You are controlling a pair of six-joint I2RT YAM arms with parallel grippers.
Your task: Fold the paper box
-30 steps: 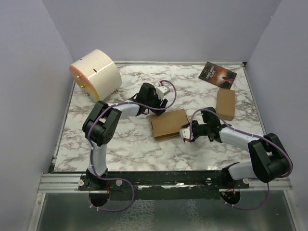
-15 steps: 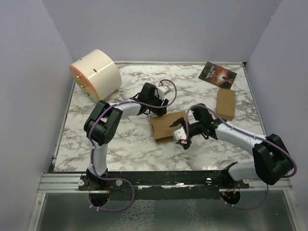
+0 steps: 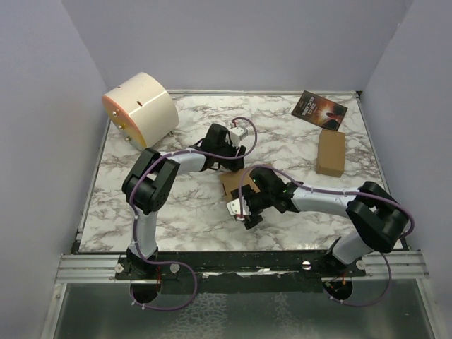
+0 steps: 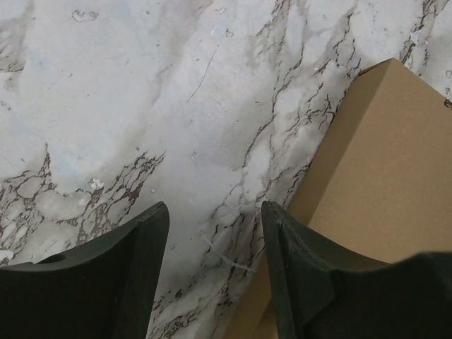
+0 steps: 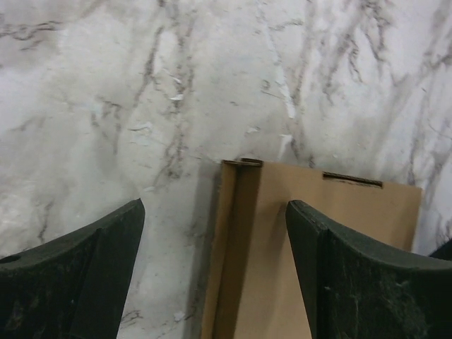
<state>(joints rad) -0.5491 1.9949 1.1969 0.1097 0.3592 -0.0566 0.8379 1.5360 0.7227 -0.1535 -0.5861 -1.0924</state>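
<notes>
Squaring box end looks like step in hand. Marble table: cream drum at 10 o'clock. Paper box at centre, lying flat, seemingly near closed. Smaller cardboard box at 2 o'clock, booklet at 1 o'clock, both well apart. Left claw spread, empty, beside box's 11 o'clock corner: use as brace. Right claw spread wide over 7 o'clock corner, gripping nothing; lower astride end wall, press evenly, avoid shoving box.

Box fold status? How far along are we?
Done: the box already lies as a nearly closed flat rectangle, one side wall folded in. In hand: nothing gripped; the right gripper hangs open over that folded edge, the left gripper open beside a corner. Left: a slot near the edge looks empty, so a last tuck or press probably remains.
</notes>
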